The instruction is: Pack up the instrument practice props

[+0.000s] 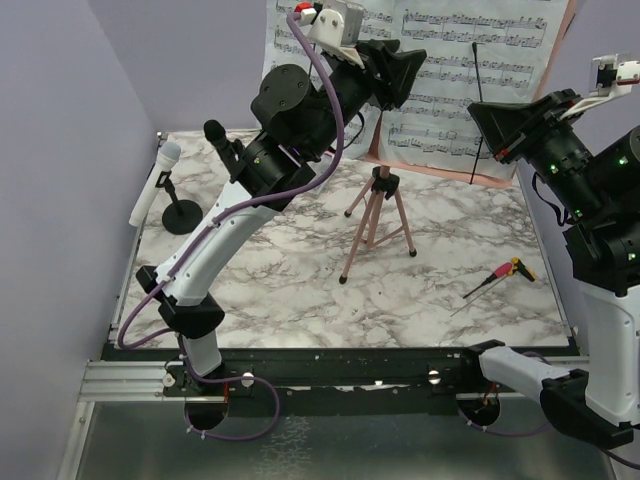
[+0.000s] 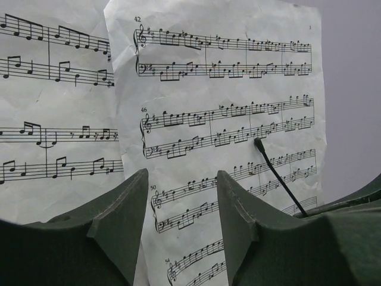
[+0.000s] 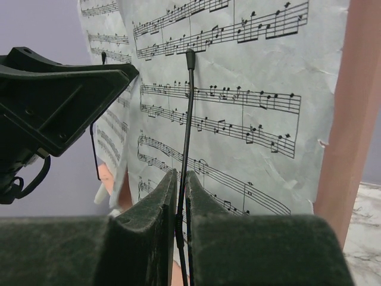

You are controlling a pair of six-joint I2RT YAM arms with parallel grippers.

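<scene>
The pink board [image 1: 563, 40] stands on its pink tripod [image 1: 377, 226] at the back and carries white sheet-music pages [image 1: 450, 70]. My left gripper [image 1: 405, 75] is open and empty in front of a page [image 2: 226, 89], with its jaws apart [image 2: 181, 176]. My right gripper [image 1: 500, 125] is shut [image 3: 180, 174] on a thin black wire page-holder arm [image 3: 188, 107] that lies across the right page [image 3: 256, 125]. A white microphone [image 1: 155, 185] leans in a black round-based holder [image 1: 181, 216] at the left. A black microphone [image 1: 220, 140] shows behind the left arm.
Two small tools, one with a red handle and one with a yellow handle [image 1: 500, 278], lie on the marble table [image 1: 300, 290] at the front right. Purple walls close in the left and back. The left arm reaches over the table's left half. The board's pink edge [image 3: 351, 119] is right of my right gripper.
</scene>
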